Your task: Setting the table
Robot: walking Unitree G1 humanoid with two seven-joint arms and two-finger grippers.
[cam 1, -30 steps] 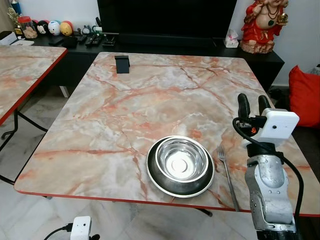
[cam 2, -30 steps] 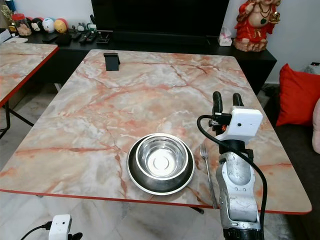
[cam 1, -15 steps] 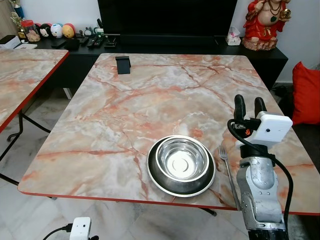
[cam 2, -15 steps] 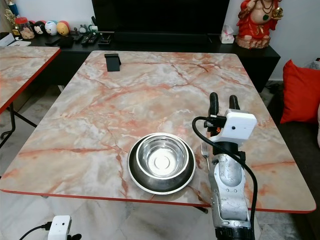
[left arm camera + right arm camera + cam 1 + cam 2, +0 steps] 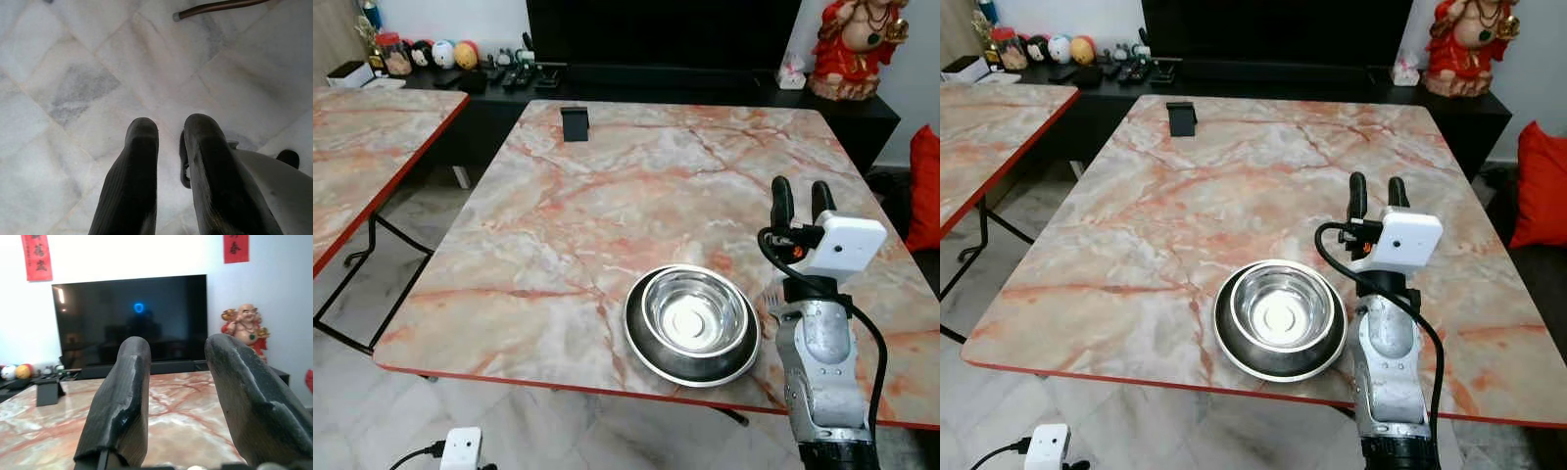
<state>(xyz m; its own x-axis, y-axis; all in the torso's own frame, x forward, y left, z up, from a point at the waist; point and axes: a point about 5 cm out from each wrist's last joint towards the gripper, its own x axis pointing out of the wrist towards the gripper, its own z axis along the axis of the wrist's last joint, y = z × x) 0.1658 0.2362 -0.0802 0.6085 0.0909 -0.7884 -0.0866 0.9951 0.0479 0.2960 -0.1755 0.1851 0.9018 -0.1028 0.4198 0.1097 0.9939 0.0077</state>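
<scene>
A steel bowl (image 5: 694,314) sits inside a dark, silver-rimmed plate (image 5: 639,342) near the front edge of the marble table (image 5: 607,206). Just right of the plate lies a fork (image 5: 771,297); I see its tines, and my right arm covers the handle. My right gripper (image 5: 801,193) is raised above the table right of the bowl, fingers pointing up, open and holding nothing. In the right wrist view its fingers (image 5: 122,396) frame the TV. My left gripper (image 5: 168,134) hangs over the tiled floor with its fingers close together.
A small black stand (image 5: 575,122) is at the table's far left. A second marble table (image 5: 362,166) stands to the left across a floor gap. Behind are a black cabinet (image 5: 489,83), a TV and a red statue (image 5: 857,44). The white device (image 5: 460,448) above the floor is part of my left gripper.
The camera has shifted, so the table and bowl sit further right in the picture. My raised right arm now covers most of the fork. Nothing on the table has moved.
</scene>
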